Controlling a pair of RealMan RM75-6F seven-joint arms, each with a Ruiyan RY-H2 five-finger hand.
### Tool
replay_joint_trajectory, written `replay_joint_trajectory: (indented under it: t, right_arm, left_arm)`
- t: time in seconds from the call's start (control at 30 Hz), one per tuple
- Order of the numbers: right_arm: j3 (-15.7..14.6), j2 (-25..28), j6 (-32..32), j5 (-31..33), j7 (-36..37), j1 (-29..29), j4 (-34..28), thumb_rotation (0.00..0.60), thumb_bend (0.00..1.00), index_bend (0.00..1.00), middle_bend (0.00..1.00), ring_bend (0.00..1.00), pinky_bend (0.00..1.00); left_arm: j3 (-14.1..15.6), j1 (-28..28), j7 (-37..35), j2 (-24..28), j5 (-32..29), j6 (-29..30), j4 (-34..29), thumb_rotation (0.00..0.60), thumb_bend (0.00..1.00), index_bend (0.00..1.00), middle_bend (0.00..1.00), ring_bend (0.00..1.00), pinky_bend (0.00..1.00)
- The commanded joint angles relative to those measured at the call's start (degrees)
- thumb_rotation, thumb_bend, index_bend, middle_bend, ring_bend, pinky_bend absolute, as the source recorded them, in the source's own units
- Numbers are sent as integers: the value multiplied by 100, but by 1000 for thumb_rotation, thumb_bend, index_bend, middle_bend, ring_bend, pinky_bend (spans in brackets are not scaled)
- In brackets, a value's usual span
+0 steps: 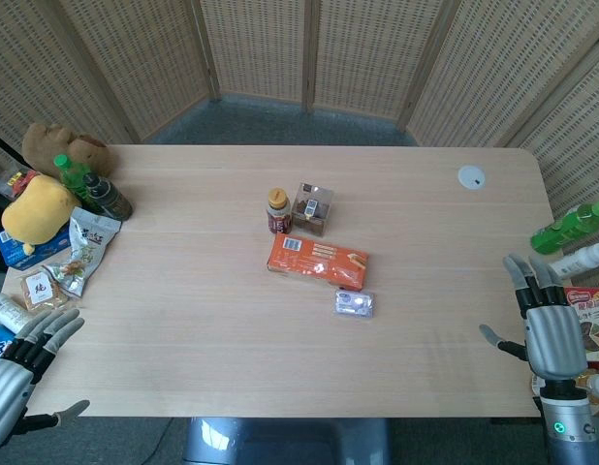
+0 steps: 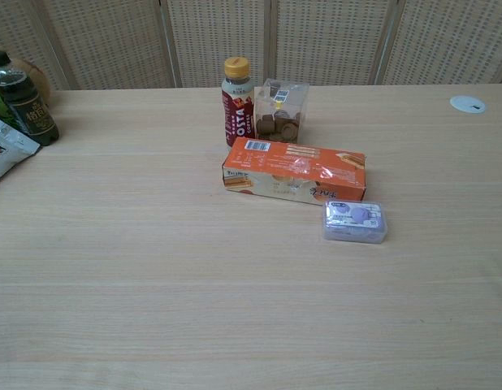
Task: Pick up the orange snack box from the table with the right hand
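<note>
Behind everything, tall woven rattan screen panels (image 1: 358, 48) fold around the pale wooden table (image 1: 183, 320). Near its middle lies the flat orange cardboard snack box (image 1: 317, 261), a brown coffee bottle with a yellow cap (image 2: 237, 112) and a clear plastic cube of chocolates (image 2: 281, 109) just behind it, a small clear purple case (image 2: 355, 221) just in front. Well apart, the right hand (image 1: 549, 329) hovers at the table's edge, fingers spread, holding nothing; the left hand (image 1: 23, 360) likewise.
</note>
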Motion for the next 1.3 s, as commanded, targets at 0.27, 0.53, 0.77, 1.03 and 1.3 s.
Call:
replay_joint_trajectory:
  t: [0.27, 0.53, 0.77, 1.03, 1.3]
  right_arm:
    - [-83, -136, -293, 7, 46, 100, 11, 600, 0, 0, 0, 0, 0]
    - [143, -717, -1773, 844, -179, 837, -180, 600, 0, 0, 0, 0, 0]
    - [389, -1565, -2649, 1460, -800, 1533, -57, 600, 0, 0, 0, 0, 0]
    - [727, -2538, -3566, 2533, -1463, 2335, 760, 600, 0, 0, 0, 0, 0]
    - [1121, -3174, -3956, 2937, -1353, 2954, 1840, 600, 0, 0, 0, 0, 0]
  left_arm:
    - [-30, -4, 65, -41, -64, -54, -4, 600, 0, 75, 0, 0, 0]
    - [-82, -63, 148, -106, -170, -196, -22, 600, 0, 75, 0, 0, 0]
    - [-139, -84, 182, -135, -347, -268, 14, 600, 0, 75, 0, 0, 0]
    - [-204, -100, 234, -161, -482, -300, 14, 600, 0, 75, 0, 0, 0]
    - [-245, -121, 291, -204, -612, -384, 10, 600, 0, 75, 0, 0, 0]
